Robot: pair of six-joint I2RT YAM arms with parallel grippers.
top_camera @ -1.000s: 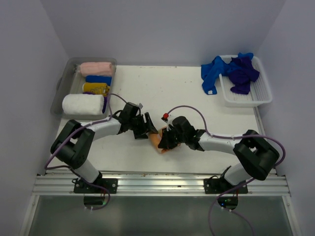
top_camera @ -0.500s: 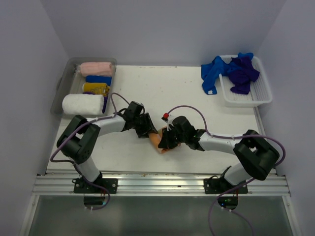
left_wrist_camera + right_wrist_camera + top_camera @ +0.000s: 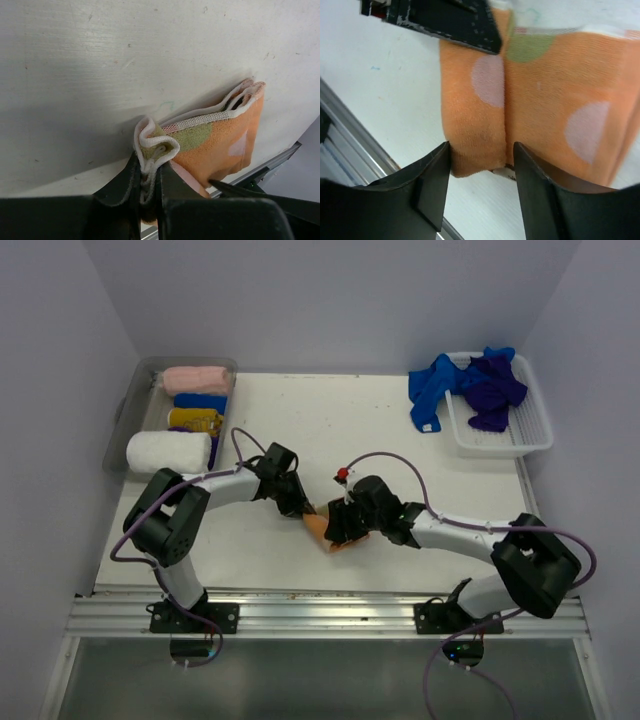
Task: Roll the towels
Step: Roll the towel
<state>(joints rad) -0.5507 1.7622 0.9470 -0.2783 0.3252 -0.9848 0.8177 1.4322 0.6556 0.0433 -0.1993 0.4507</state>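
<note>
An orange towel [image 3: 322, 531] with pale spots lies folded into a thick bundle near the table's front middle. In the left wrist view its white-hemmed corner [image 3: 152, 145] is pinched between the jaws of my left gripper [image 3: 148, 170], which is shut on it. My left gripper [image 3: 303, 508] reaches the towel from the left. My right gripper [image 3: 338, 530] comes in from the right and stands open. In the right wrist view, the bundle's rounded end [image 3: 475, 150] sits between the spread fingers of the right gripper [image 3: 481, 152]. More towels, blue and purple [image 3: 485, 385], are heaped at the back right.
A clear bin [image 3: 122, 425] at the back left holds rolled towels: pink [image 3: 195, 378], blue [image 3: 200, 400], yellow [image 3: 193, 419] and white [image 3: 168, 451]. A white basket [image 3: 505, 443] at the back right holds the heap; one blue towel [image 3: 428, 395] hangs onto the table. The metal rail [image 3: 320, 612] runs along the front.
My left gripper closed on the orange towel's corner. My right gripper, shut on the towel before, has opened around its end.
</note>
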